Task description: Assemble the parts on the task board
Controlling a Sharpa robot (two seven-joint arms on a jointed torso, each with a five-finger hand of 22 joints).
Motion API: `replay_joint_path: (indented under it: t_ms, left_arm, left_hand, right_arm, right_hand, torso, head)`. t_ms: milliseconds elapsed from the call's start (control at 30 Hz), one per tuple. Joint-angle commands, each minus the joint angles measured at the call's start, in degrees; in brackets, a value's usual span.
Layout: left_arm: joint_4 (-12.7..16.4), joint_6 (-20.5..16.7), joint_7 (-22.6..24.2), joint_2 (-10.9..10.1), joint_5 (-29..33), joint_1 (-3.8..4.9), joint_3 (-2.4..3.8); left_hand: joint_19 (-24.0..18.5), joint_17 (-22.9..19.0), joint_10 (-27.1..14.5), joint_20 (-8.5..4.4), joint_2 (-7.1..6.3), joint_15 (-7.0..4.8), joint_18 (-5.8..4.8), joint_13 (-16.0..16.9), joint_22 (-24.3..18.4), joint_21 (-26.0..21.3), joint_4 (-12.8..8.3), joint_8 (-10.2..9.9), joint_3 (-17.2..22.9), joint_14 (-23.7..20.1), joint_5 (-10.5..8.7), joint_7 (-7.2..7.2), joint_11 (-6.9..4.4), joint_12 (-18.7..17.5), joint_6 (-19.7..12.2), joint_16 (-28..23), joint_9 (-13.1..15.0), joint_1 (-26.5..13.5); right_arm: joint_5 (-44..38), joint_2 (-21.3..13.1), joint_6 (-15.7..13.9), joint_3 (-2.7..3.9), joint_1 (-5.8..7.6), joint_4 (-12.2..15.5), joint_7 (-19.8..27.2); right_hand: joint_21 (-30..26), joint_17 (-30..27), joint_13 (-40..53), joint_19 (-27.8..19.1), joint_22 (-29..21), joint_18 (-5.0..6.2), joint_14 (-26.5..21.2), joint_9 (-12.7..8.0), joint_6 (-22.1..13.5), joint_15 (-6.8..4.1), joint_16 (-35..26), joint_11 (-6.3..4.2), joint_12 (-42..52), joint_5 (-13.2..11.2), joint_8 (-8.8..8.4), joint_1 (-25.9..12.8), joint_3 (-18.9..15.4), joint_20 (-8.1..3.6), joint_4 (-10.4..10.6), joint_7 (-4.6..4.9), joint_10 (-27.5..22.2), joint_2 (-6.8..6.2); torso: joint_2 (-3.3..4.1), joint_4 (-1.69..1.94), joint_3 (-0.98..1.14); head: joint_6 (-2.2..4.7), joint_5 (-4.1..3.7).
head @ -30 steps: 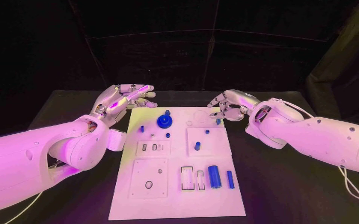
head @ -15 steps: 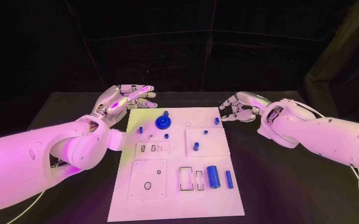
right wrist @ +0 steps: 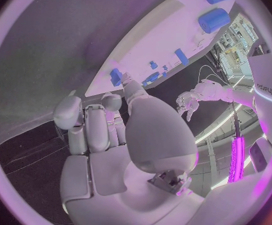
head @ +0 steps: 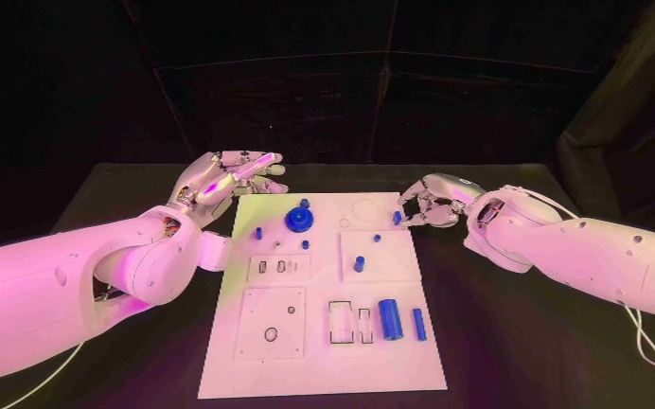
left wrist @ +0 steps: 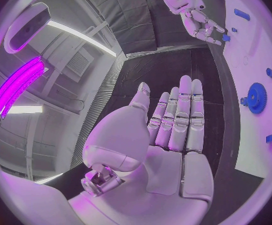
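A small blue peg [head: 398, 218] at the far right edge of the task board [head: 327, 357] is between the right hand's open fingers. The left hand [head: 225, 179] is held open, empty, beside the far left corner. Slip risk: if the pinch is shallow, the peg could be dropped onto the counter [head: 519, 352].

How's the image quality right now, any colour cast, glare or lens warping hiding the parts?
Head view: magenta cast over both arms, task board evenly lit, blue gear readable, backdrop dark. Left wrist view: fisheye curves the board edge; left hand sharp. Right wrist view: right hand blocks only a little of the board.
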Motion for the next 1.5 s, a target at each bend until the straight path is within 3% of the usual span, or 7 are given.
replay_joint_path:
  t_ms: [33, 467, 633, 900, 1000, 1300, 1500]
  left_arm:
    - [0.1, 0.8, 0.2, -0.1, -0.2, 0.05, 0.04]
    - [0.1, 0.9, 0.1, -0.4, -0.2, 0.05, 0.04]
    - [0.1, 0.9, 0.0, -0.5, -0.2, 0.05, 0.04]
    - [0.1, 1.0, -0.2, -0.6, -0.2, 0.05, 0.04]
    - [0.1, 1.0, -0.2, -0.6, -0.2, 0.06, 0.04]
    - [0.2, 1.0, -0.4, -0.7, -0.2, 0.06, 0.04]
    - [0.2, 1.0, -0.4, -0.8, -0.2, 0.06, 0.04]
  left_hand:
    - [-0.1, 0.1, 0.1, 0.35, 0.43, -0.05, 0.75, -0.1, -0.1, -0.3, -0.2, -0.3, 0.1, -0.3, 0.11, 0.51, 0.19, -0.3, 0.0, -0.3, 0.0, 0.1]
    - [-0.1, 0.1, 0.1, 0.35, 0.43, -0.05, 0.75, -0.1, -0.1, -0.3, -0.2, -0.3, 0.1, -0.3, 0.11, 0.51, 0.19, -0.3, 0.0, -0.3, 0.0, 0.1]
    - [-0.1, 0.1, 0.1, 0.35, 0.43, -0.05, 0.75, -0.1, -0.1, -0.3, -0.2, -0.3, 0.1, -0.3, 0.11, 0.51, 0.19, -0.3, 0.0, -0.3, 0.0, 0.1]
    - [-0.1, 0.1, 0.1, 0.36, 0.48, -0.05, 0.75, -0.1, -0.1, -0.3, -0.3, -0.3, 0.1, -0.3, 0.11, 0.51, 0.19, -0.4, 0.0, -0.3, 0.0, 0.1]
    - [-0.1, 0.1, 0.1, 0.36, 0.48, -0.05, 0.75, -0.1, -0.1, -0.3, -0.3, -0.3, 0.1, -0.3, 0.11, 0.51, 0.19, -0.4, 0.0, -0.3, 0.0, 0.1]
    - [-0.1, 0.1, 0.1, 0.36, 0.48, -0.05, 0.75, -0.1, -0.1, -0.3, -0.3, -0.3, 0.1, -0.3, 0.11, 0.51, 0.19, -0.4, 0.0, -0.3, 0.0, 0.1]
    - [-0.1, 0.2, 0.1, 0.37, 0.49, -0.04, 0.75, -0.1, -0.1, -0.4, -0.3, -0.3, 0.1, -0.4, 0.10, 0.53, 0.20, -0.4, 0.0, -0.4, 0.0, 0.1]
  right_arm:
    - [-1.3, 0.5, -0.1, -0.01, -0.33, -0.4, -0.5]
    - [-1.5, 2.0, -1.0, 0.00, -1.34, -1.5, -0.4]
    - [-1.4, 2.3, -1.1, 0.00, -1.37, -1.7, -0.2]
    - [-1.2, 2.5, -1.7, 0.00, -1.38, -1.9, 0.2]
    - [-1.0, 2.6, -2.1, 0.00, -1.39, -2.0, 0.5]
    - [-0.5, 2.9, -3.9, 0.00, -1.39, -2.1, 0.2]
    - [-0.5, 2.8, -5.6, 0.01, -1.39, -1.7, -0.4]
  right_hand:
    - [0.4, 0.1, 0.1, 0.3, 0.1, -0.86, 2.3, 0.0, -0.5, 0.11, 0.3, 0.10, 0.4, 0.2, -0.23, 0.3, -0.4, 0.26, 0.0, 0.07, 0.4, -0.21]
    - [0.5, 0.5, 1.4, 0.3, 0.3, -0.87, 2.3, 0.4, 0.8, 0.09, 0.7, 0.02, 1.6, 0.2, 0.93, 1.0, -0.1, 0.30, -0.2, -0.03, 0.8, 1.21]
    - [0.8, 1.0, 2.2, 0.6, 0.9, -0.96, 2.4, 0.5, 1.9, -0.02, 1.0, -0.11, 2.4, -2.2, 1.68, 1.7, 0.8, 0.21, -0.5, -0.15, 1.1, 2.75]
    - [1.2, 1.8, 3.1, 1.0, 1.6, -1.07, 2.5, 0.7, 3.8, -0.17, 1.5, -0.33, 3.1, -3.3, 2.66, 2.0, 2.0, 0.10, -0.8, -0.37, 1.4, 4.20]
    - [1.4, 2.1, 3.5, 1.1, 2.0, -1.13, 2.5, 0.8, 5.5, -0.39, 1.8, -0.63, 3.5, -5.0, 3.35, 2.5, 3.3, -0.06, -1.3, -0.77, 1.6, 5.17]
    - [1.9, 3.0, 4.6, 1.8, 3.2, -1.31, 2.7, 1.3, 9.4, -1.27, 2.4, -1.77, 4.4, -5.4, 4.94, 3.4, 6.2, -0.78, -2.5, -2.21, 2.2, 6.99]
    - [2.1, 3.2, 4.8, 1.9, 3.6, -1.38, 2.7, 1.4, 10.1, -1.57, 2.5, -2.07, 4.4, -5.4, 5.18, 3.4, 7.3, -1.12, -3.1, -2.54, 2.3, 7.17]
  torso:
    - [-0.01, -0.10, 0.03]
    - [-0.08, 0.03, 0.03]
    - [-0.08, -0.04, 0.05]
    - [-0.07, 0.00, 0.05]
    - [-0.08, -0.03, 0.06]
    - [-0.10, 0.02, 0.06]
    - [-0.11, -0.02, 0.10]
  head:
    - [-0.19, 0.04]
    - [-0.58, 0.04]
    - [-0.56, 0.09]
    - [-0.71, 0.14]
    - [-0.72, 0.14]
    - [-0.92, 0.14]
    - [-1.00, 0.39]
